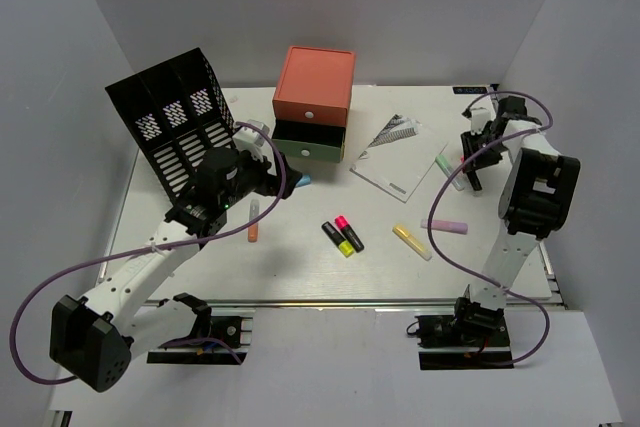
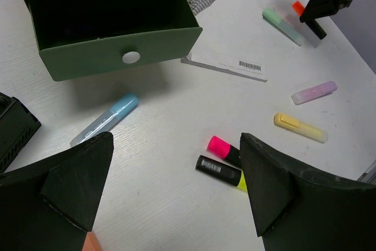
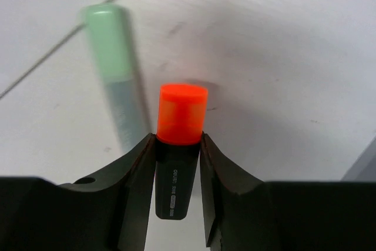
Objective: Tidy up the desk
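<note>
White arms (image 1: 130, 282), black joints, purple cables (image 1: 430, 219), black jaws.

Bright colours over a white desk (image 1: 300, 272)
Drawer unit (image 1: 313, 82) orange on top, its open drawer (image 2: 76, 63) dark green; organizer (image 1: 175, 127) black, perforated; orange-capped highlighter (image 3: 181, 116) black-bodied; mint pen (image 3: 111, 45); pale blue pen (image 2: 108, 117); pink-capped highlighter (image 2: 222, 147); yellow-tipped highlighter (image 2: 220, 168); pastel yellow pen (image 2: 299, 127); lilac pen (image 2: 314, 92); booklet (image 1: 393, 157) white, black-patterned.

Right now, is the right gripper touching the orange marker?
Touching. The right wrist view shows the right gripper with both jaws flush against the black body of the orange marker, just below its cap, with no gap on either side.
</note>
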### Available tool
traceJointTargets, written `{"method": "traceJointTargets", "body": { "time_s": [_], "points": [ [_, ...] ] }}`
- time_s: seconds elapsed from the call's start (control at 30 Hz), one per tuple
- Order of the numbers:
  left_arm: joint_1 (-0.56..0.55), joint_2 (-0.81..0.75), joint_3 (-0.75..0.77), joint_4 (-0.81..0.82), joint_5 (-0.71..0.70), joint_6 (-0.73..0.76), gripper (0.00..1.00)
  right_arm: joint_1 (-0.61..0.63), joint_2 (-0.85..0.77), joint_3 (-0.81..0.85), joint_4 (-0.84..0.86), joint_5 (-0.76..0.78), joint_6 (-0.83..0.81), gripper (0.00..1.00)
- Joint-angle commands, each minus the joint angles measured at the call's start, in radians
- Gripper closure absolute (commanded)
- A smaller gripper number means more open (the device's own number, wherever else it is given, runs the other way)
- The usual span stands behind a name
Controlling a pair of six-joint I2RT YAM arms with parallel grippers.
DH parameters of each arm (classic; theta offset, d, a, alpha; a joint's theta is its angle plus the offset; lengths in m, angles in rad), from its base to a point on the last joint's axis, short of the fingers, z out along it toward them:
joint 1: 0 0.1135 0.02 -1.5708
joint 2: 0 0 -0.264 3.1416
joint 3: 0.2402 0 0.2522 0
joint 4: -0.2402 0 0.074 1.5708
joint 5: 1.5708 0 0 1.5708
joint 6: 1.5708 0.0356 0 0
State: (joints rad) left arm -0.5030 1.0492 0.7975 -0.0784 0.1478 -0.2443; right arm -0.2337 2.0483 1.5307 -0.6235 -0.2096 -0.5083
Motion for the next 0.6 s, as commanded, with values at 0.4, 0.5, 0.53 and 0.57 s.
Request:
{"method": "traceJointTargets", "body": {
  "time_s": [0.4,0.5,0.53,0.57],
  "points": [
    [0.003,-0.083,-0.041,0.054,-0.045,0.031,0.02,0.551,-0.421,0.081,-0.206,-0.405,-0.409,1.0],
    [0.003,-0.118,-0.067,0.071,-0.076,0.037,0.02,0.668,-0.428,0.101,-0.138,-0.389,-0.383,1.0],
    [0.003,-0.126,-0.075,0.071,-0.091,0.04,0.02,0.73,-0.424,0.112,-0.108,-0.358,-0.356,1.0],
    [0.003,-0.133,-0.081,0.112,-0.094,0.042,0.02,0.753,-0.416,0.118,-0.079,-0.337,-0.339,1.0]
  ]
}}
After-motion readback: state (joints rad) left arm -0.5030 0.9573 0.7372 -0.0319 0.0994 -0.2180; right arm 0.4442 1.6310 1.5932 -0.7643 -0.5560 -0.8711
